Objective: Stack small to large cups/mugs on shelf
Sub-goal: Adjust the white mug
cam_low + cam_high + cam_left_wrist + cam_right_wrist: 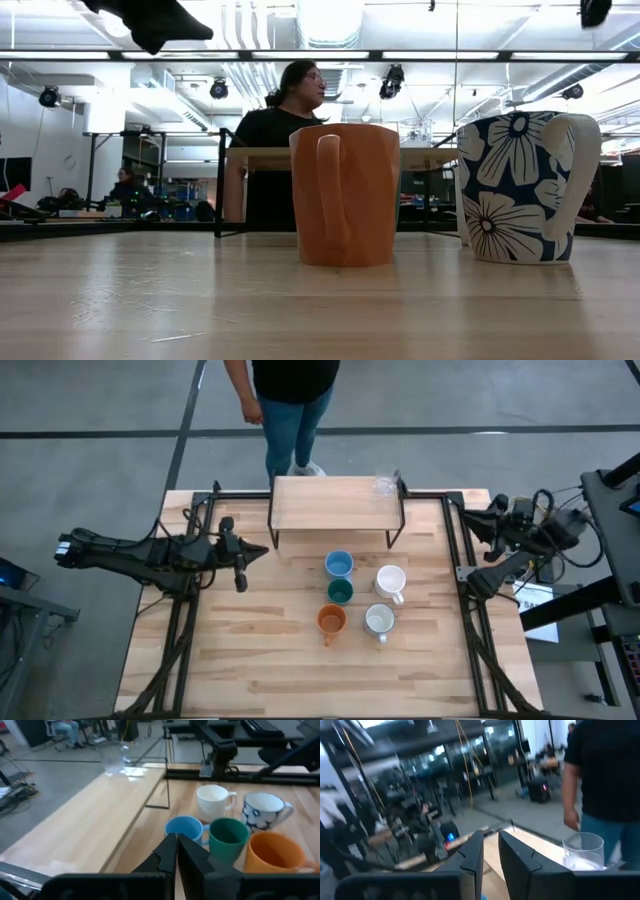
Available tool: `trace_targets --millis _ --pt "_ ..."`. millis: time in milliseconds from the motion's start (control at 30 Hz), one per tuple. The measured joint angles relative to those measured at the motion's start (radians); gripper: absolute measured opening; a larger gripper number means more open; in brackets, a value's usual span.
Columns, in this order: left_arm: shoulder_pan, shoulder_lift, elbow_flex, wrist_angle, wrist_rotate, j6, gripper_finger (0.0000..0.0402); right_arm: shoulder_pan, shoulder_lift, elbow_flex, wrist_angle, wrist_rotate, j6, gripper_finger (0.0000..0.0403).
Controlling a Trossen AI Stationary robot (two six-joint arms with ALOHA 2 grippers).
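Cups and mugs are what we have to sort, and five of them sit bunched at the centre of the high view on the counter (pixel 250 660): the light blue mug (pixel 339 565), the dark green cup (pixel 340 592), the orange mug (pixel 331 621), the white mug (pixel 390 581) and the flower-patterned mug (pixel 378 620). The clear glass (pixel 384 485) already stands on the shelf (pixel 330 505), at its right end near the top of that frame. We see the left end effector (pixel 238 560) hovering left of the cluster with its fingers pressed nearly together and holding nothing; the right end effector (pixel 490 851) waits at the right edge of the counter, fingers narrowly parted and empty. Our main worry is the crowding: the blue, green and orange vessels stand just beside one another, so a finger reaching for one could nudge or tip a neighbour. Handles point different ways, which may spoil a clean grip on a rim. We also judge the glass hard to see and easy to knock off the shelf's end when a larger mug is set beside it. A person (pixel 290 400) stands just behind the shelf, so a long reach risks coming close to them.
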Motion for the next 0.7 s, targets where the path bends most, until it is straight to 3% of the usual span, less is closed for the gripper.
trace_targets --millis 100,167,267,333,433,700 --pt "0.000 0.004 0.000 0.026 -0.034 -0.001 0.0000 0.000 -0.150 -0.155 0.130 -0.010 -0.032 0.0054" --pt "0.000 0.004 0.000 0.043 -0.049 -0.028 0.0000 -0.002 -0.144 -0.205 0.180 0.010 -0.032 0.0054" --pt "0.000 0.003 0.000 0.064 -0.056 -0.049 0.0000 -0.008 -0.108 -0.244 0.203 -0.057 -0.021 0.0054" --pt "0.000 -0.002 0.000 0.061 -0.056 -0.050 0.0000 -0.010 -0.094 -0.282 0.224 -0.029 -0.007 0.0054" --pt "0.000 -0.004 0.000 0.062 -0.063 -0.051 0.0000 -0.011 -0.117 -0.360 0.279 -0.075 0.092 0.0054" --pt "0.001 -0.010 0.000 0.059 -0.073 -0.075 0.0000 -0.010 -0.150 -0.628 0.490 -0.385 0.361 0.0054"
